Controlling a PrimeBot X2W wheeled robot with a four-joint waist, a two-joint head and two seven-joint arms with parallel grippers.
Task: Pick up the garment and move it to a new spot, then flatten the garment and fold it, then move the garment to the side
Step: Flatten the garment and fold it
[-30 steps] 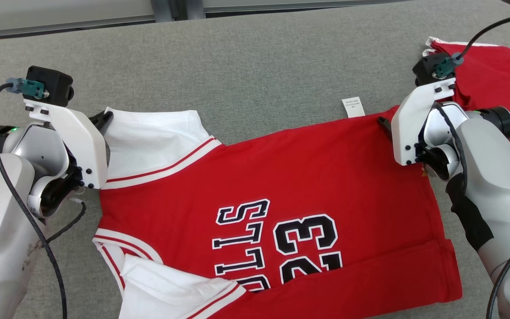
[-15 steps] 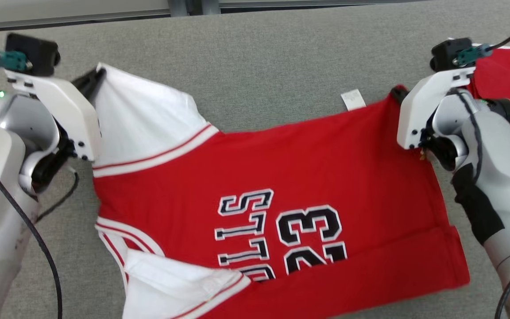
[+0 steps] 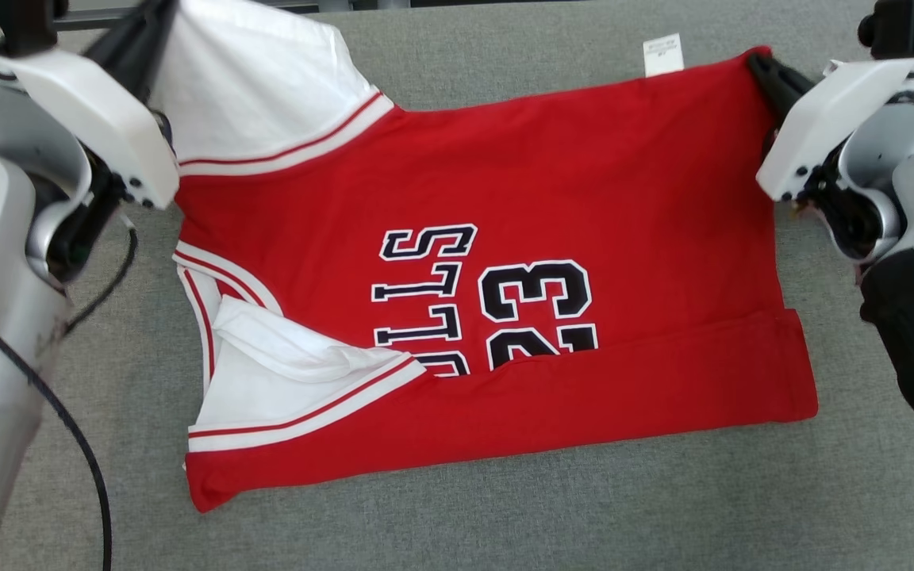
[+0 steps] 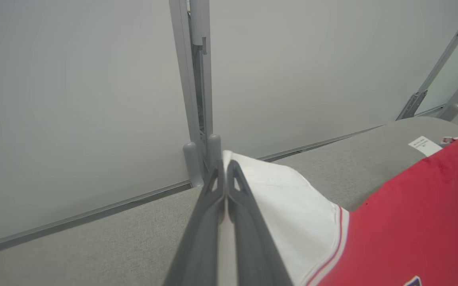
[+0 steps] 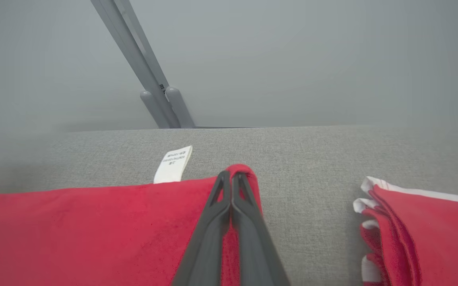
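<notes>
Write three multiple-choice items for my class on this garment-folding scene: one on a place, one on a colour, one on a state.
1. Where is the white care label?
A. At the far edge of the garment, toward the right gripper
B. On the near hem
C. Under the printed number

2. What colour is the sleeve that the left gripper grips?
A. Red
B. White
C. Black

3. How is the right gripper?
A. Open above the garment
B. Shut on the care label
C. Shut on the garment's red corner

Answers:
1 A: in the head view the label sticks out past the far edge, close to the right gripper.
2 B: the left wrist view shows white cloth pinched in the closed gripper.
3 C: the right wrist view shows the gripper closed with red cloth round its tips.
</notes>
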